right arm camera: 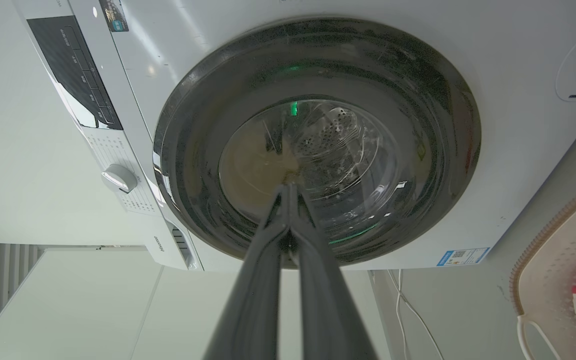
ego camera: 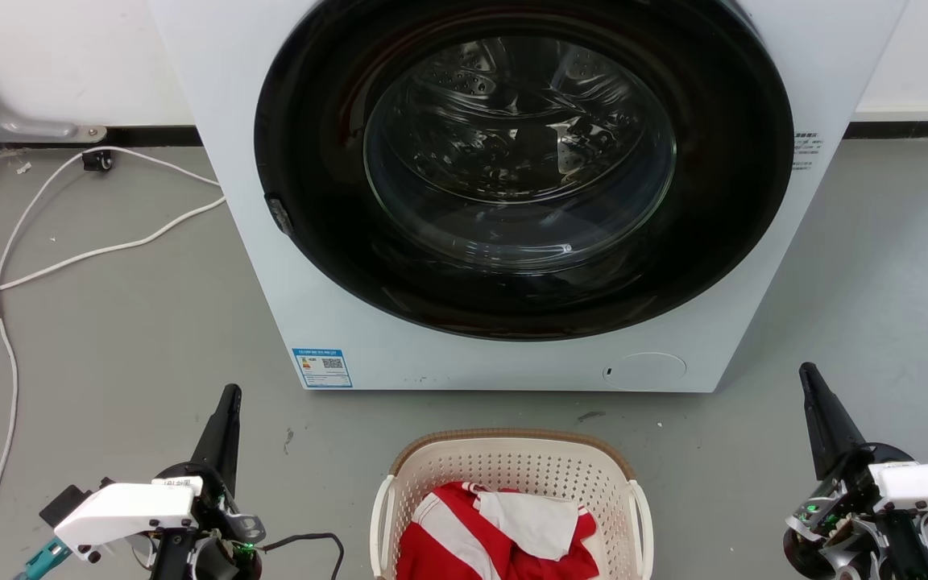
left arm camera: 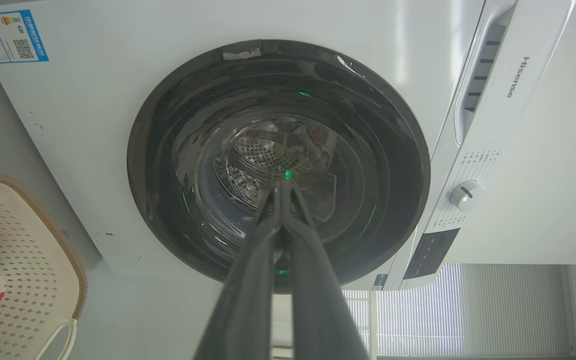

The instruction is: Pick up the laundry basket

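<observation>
Cream-white perforated plastic, the laundry basket [ego camera: 512,469] sits on the floor just before the washing machine [ego camera: 399,354], with red and white cloth [ego camera: 464,536] inside. Before the machine's two lower corners, the left gripper [ego camera: 229,396] and the right gripper [ego camera: 808,375] point toward it, each clenched on nothing.

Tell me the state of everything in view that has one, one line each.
washing machine door: closed
laundry basket: standing on the floor, not held, red and white clothes inside
left tool: shut, empty, apart from the basket
right tool: shut, empty, apart from the basket
white cable: lying loose on the floor
</observation>
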Controlling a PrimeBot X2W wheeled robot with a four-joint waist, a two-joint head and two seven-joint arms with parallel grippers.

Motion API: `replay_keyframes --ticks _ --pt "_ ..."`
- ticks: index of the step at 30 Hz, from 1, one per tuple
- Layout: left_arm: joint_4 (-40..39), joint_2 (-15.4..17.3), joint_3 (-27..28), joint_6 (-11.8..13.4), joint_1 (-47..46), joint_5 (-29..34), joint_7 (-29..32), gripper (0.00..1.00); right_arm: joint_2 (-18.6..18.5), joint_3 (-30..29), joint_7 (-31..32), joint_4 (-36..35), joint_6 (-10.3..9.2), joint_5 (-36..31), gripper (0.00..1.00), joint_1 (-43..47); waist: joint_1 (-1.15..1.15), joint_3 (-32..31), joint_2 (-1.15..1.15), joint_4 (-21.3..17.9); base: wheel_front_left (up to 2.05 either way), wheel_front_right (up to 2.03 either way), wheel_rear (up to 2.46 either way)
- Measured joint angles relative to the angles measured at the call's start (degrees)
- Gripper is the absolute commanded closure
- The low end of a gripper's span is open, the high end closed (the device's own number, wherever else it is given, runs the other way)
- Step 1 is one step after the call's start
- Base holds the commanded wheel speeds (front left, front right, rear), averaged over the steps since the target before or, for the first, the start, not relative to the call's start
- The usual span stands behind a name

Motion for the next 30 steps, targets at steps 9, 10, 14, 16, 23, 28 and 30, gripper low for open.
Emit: replay_keyframes --ticks 9,10,14,16,23,28,30 --pt "0.01 -0.03 0.08 0.00 -0.01 0.05 0.15 1.00 0.03 -0.04 0.01 0.00 0.00 -0.01 1.00 0.00 0.00 0.00 0.00 0.00 0.00 0.00 0.00" --pt "0.01 -0.04 0.08 0.00 -0.01 0.05 0.15 1.00 0.03 -0.04 0.03 0.00 0.00 -0.01 1.00 0.00 0.00 0.00 0.00 0.00 0.00 0.00 0.00" --pt "0.01 -0.05 0.11 0.00 -0.01 0.05 0.16 1.00 0.04 -0.05 0.09 0.00 0.00 -0.01 1.00 0.00 0.00 0.00 0.00 0.00 0.00 0.00 0.00" --pt "0.01 -0.07 0.12 0.00 -0.01 0.05 0.16 1.00 0.04 -0.07 0.09 0.01 0.00 -0.01 1.00 0.00 0.00 0.00 0.00 0.00 0.00 0.00 0.00" --pt "0.01 -0.10 0.18 0.00 -0.01 0.07 0.26 1.00 0.07 -0.10 0.10 0.01 0.00 -0.02 1.00 0.00 0.00 0.00 0.00 0.00 0.00 0.00 0.00" --pt "0.01 -0.11 0.20 0.00 -0.01 0.08 0.35 1.00 0.09 -0.12 0.15 0.01 0.00 -0.02 1.00 0.00 0.00 0.00 0.00 0.00 0.00 0.00 0.00" --pt "0.01 -0.12 0.21 0.00 -0.01 0.08 0.35 1.00 0.09 -0.12 0.16 0.01 0.00 -0.02 1.00 -0.01 0.00 0.00 0.00 0.00 0.00 0.00 0.00"
